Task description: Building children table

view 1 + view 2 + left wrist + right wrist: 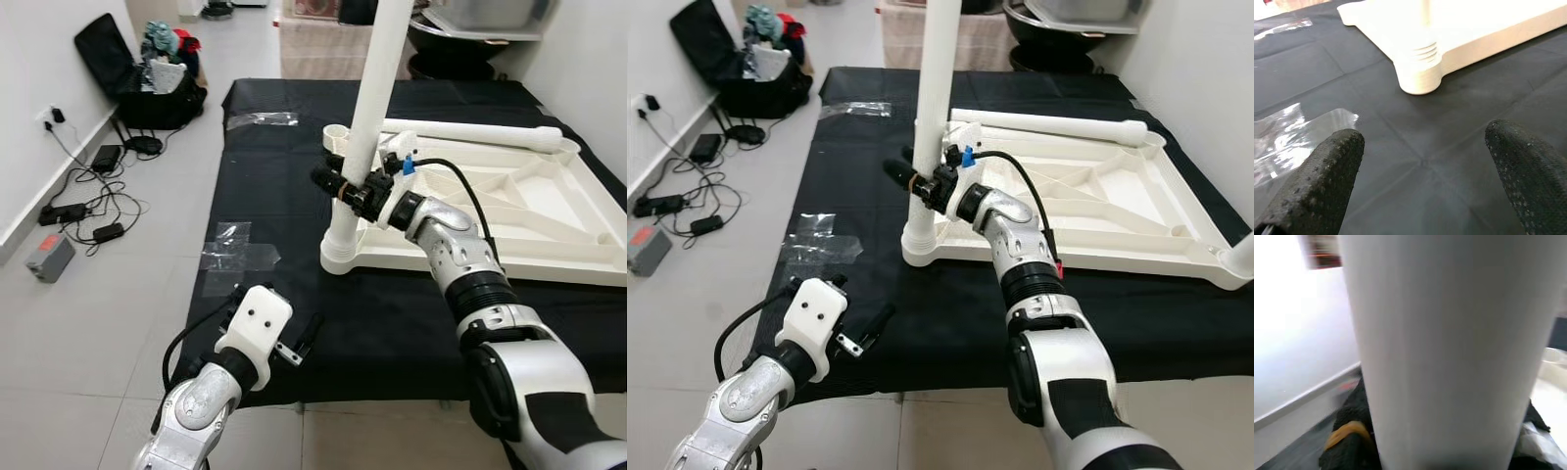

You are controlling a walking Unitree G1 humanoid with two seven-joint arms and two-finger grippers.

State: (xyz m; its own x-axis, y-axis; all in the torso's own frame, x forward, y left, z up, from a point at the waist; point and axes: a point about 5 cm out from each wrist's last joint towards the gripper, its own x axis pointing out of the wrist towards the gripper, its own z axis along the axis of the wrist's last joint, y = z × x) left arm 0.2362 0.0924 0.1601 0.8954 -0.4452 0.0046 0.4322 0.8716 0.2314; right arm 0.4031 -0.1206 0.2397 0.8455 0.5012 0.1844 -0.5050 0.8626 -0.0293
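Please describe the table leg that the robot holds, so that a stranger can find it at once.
On the black mat lies an upturned white tabletop. At its near left corner socket stands the white leg, gripped by the right gripper. Unlike the loose leg lying flat, it is upright.

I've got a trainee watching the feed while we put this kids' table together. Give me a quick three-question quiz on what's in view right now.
1. True or false: the right gripper is closed around the upright table leg.
2. Multiple choice: where does the loose table leg lie? A) on the grey floor B) across the far edge of the upturned tabletop C) in the left gripper
3. Fill in: the left gripper's fingers stand ____ above the black cloth.

Key: 1 true. 2 B. 3 open, holding nothing, near the clear plastic wrap.
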